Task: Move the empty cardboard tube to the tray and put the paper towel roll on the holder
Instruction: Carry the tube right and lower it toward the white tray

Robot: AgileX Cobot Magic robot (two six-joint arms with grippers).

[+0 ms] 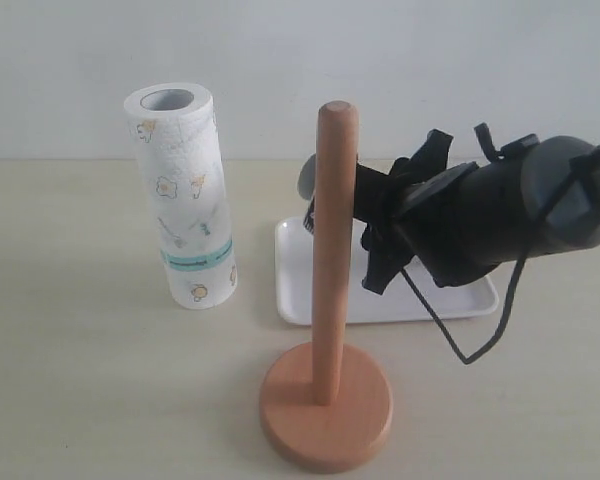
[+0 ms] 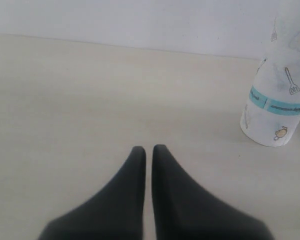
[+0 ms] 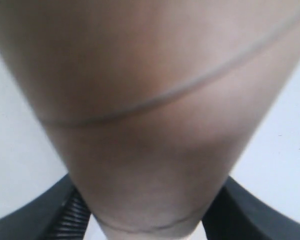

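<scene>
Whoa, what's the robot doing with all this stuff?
The right end effector is closed around the empty cardboard tube, which fills its wrist camera's view. From the outside, that arm reaches in behind the wooden holder, roughly over the white tray; the tube itself is mostly hidden there. The holder's post is bare. The paper towel roll stands upright on the table, untouched. The left end effector is shut and holds nothing.

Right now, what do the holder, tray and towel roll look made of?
The holder looks like turned wood with a smooth, matte, reddish-brown finish. The tray is probably plastic: plain smooth white with a rounded, moulded rim. The paper towel roll is soft embossed paper with small prints.
</scene>
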